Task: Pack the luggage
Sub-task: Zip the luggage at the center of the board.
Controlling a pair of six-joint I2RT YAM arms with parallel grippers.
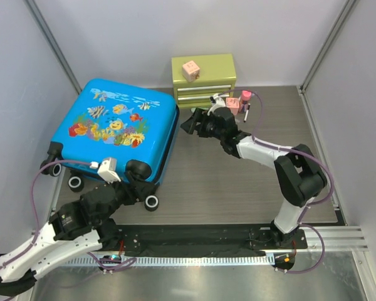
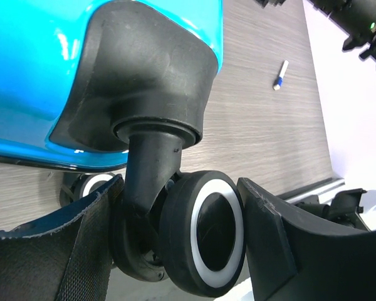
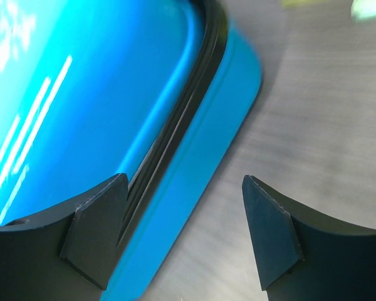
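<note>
The luggage (image 1: 116, 125), bright blue with a fish-and-coral print, lies closed and flat at the table's back left, its black wheels towards the arms. My left gripper (image 1: 140, 188) reaches in at the near right corner, where its fingers press both sides of a black double caster wheel (image 2: 207, 232) under the blue shell (image 2: 50, 63). Beside the luggage's right edge, my right gripper (image 1: 191, 122) stands open. In its wrist view the blue shell and its dark seam (image 3: 81, 94) pass under the left finger (image 3: 94, 235), with bare table between the jaws (image 3: 182, 232).
A small green drawer chest (image 1: 203, 78) stands at the back centre with a pink cube (image 1: 190, 70) on top. Pink items (image 1: 238, 103) sit by its front right corner. A white pen (image 2: 281, 74) lies on the table. Enclosure walls close both sides.
</note>
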